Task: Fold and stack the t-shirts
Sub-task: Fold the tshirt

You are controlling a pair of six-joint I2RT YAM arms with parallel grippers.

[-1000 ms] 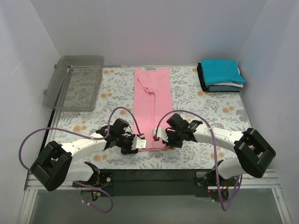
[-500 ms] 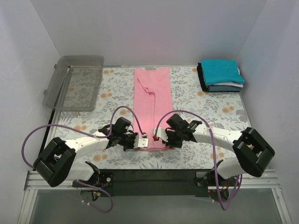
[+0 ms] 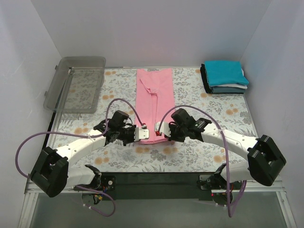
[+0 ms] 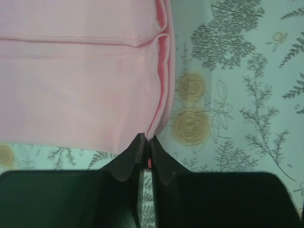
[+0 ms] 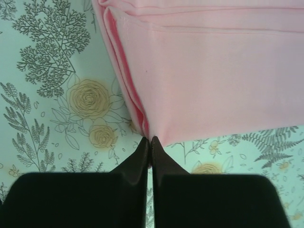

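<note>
Floral table cloth (image 3: 204,109) all over the table, white walls around. Left gripper (image 4: 144,142) is clamped on the near-left corner of the pink t-shirt (image 3: 154,95), and right gripper (image 5: 148,142) is pinched on the near-right corner. The shirt lies as a long strip running toward the far edge. Stack of folded t-shirts (image 3: 224,76) sits far right, clear bin (image 3: 80,85) far left.

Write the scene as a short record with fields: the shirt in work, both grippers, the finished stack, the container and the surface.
shirt in work: pink t-shirt, a long narrow strip at the table's middle, sides folded in
left gripper: shut on the pink t-shirt's near left corner
right gripper: shut on its near right corner
stack: folded t-shirts, far right corner, teal on top
container: clear plastic bin, far left corner
surface: floral table cloth
</note>
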